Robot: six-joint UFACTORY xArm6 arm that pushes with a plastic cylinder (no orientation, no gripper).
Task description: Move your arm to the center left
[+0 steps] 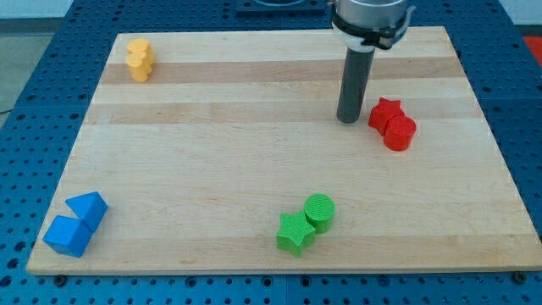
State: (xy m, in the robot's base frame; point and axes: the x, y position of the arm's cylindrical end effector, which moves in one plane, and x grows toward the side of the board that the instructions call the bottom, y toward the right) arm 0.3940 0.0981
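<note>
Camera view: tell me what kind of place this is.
Probably a robotics lab bench: a wooden board lies on a blue perforated mounting table, and my tip stands beside the red blocks.

Lab: wooden board (pixel 254 169) atop blue perforated bench (pixel 34 76)

Most of the arm (pixel 370 17) is chopped off by the view's top edge, so only the lower housing and the rod are seen. The yellow blocks (pixel 139 59) are too small for their shapes to be made out tbh. Part of the red star (pixel 384 112) is covered by the red cylinder (pixel 400 132), and the green cylinder is partly blocked by the green star.
</note>
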